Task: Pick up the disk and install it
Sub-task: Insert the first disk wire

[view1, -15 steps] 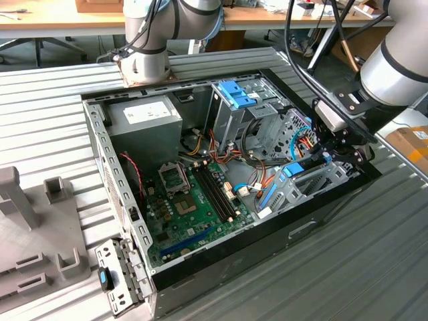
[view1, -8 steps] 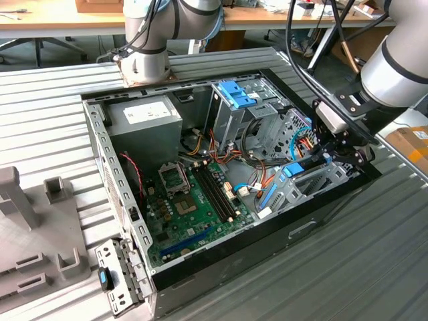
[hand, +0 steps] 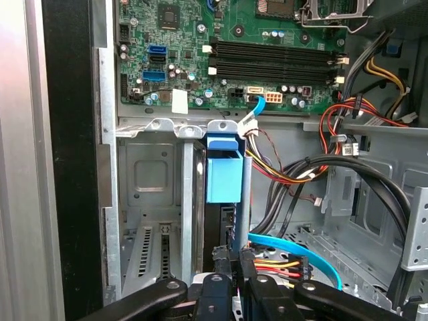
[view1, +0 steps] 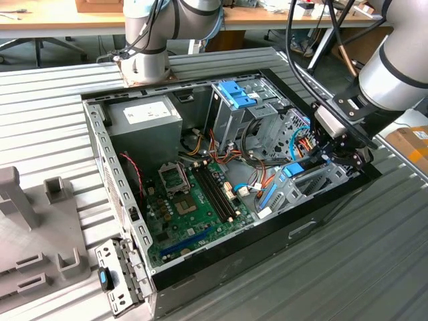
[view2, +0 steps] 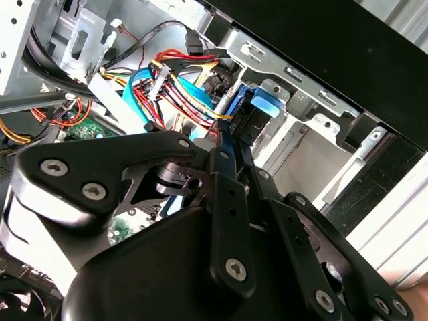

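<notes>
Pincer (view2: pixel 227 144) is clamped on the disk (hand: pixel 224 175), edge-on. It's partway down the drive bay (hand: pixel 150 194). Not fully seated yet, I'd say.

Ribbed grey metal bench (view1: pixel 374 267), wooden tables (view1: pixel 60 23) behind.

No lettering, number or sign can be read anywhere. In the exterior view, a white label sits on the large grey metal power-supply box (view1: pixel 144 118) at upper left of the frame, its print too small to make out. In the first wrist view, the green circuit board (hand: pixel 200 60) carries markings too fine to read.
</notes>
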Motion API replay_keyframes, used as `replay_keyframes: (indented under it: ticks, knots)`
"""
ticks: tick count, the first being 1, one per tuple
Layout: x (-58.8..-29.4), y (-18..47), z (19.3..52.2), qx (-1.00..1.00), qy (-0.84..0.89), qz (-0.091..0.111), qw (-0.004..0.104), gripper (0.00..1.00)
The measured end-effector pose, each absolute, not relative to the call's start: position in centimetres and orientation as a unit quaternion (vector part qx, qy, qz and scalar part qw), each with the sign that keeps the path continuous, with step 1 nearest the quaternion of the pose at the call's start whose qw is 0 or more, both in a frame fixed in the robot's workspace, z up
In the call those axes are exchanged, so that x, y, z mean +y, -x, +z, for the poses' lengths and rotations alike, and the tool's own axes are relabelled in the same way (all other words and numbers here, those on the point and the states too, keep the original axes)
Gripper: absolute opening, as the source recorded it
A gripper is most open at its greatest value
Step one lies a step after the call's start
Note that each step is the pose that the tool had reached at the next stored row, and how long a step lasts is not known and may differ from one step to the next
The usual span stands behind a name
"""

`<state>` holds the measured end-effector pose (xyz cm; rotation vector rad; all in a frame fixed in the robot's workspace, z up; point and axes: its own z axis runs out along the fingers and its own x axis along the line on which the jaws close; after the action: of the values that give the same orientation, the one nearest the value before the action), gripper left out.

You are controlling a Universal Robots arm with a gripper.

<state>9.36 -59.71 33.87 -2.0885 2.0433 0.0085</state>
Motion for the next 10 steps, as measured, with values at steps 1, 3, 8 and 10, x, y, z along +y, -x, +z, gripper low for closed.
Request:
replay_keyframes:
  ticks: [1,3,8,10]
  knots:
    - [-59.71,-9.36,33.86,0.695,0.710,0.003,0.110,0.17]
    - [-59.72,-9.36,33.73,0.695,0.711,0.003,0.110,0.17]
    - [-59.73,-9.36,33.61,0.695,0.711,0.003,0.110,0.17]
    - [-59.73,-9.36,33.60,0.695,0.711,0.003,0.109,0.17]
